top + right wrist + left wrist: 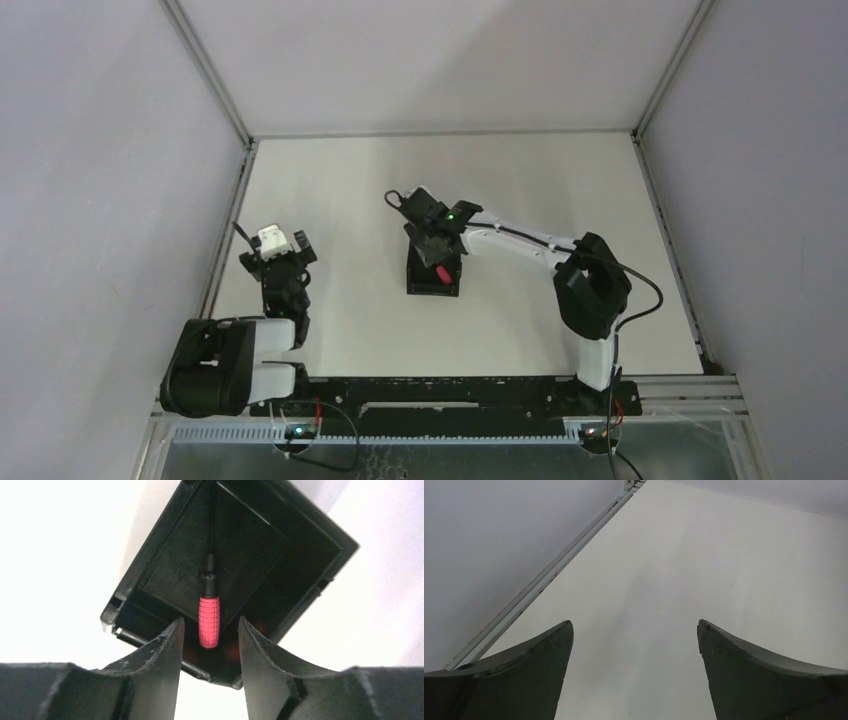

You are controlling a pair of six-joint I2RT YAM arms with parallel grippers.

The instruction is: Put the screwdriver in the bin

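At nine o'clock from the bin [413, 283], left gripper [285, 250]: fingers are spread wide with nothing between them. Its wrist view shows only bare table [684, 555]. It sits well apart from the work, so I expect no trouble from it.
Bin: black and open-topped, near the table's middle, directly under my right wrist.
Screwdriver [209, 615]: inside the bin. In the right wrist view the red handle points toward six o'clock and the thin shaft runs to twelve o'clock. I cannot tell whether it lies flat on the floor or leans on the near wall.
Right gripper [211, 625]: fingers are parted, one on either side of the handle, with a gap showing on both sides. I judge it grips nothing.
Risk, snag: the fingertips sit low and close to the handle. A tilted or sideways retreat could clip it and flick it over the rim.
Risk, bin: it looks light. A fingertip catching the near wall could drag or tip it.
Risk, lean: if the handle is propped, a knock could roll it out.
My call: lift straight up before swinging away.
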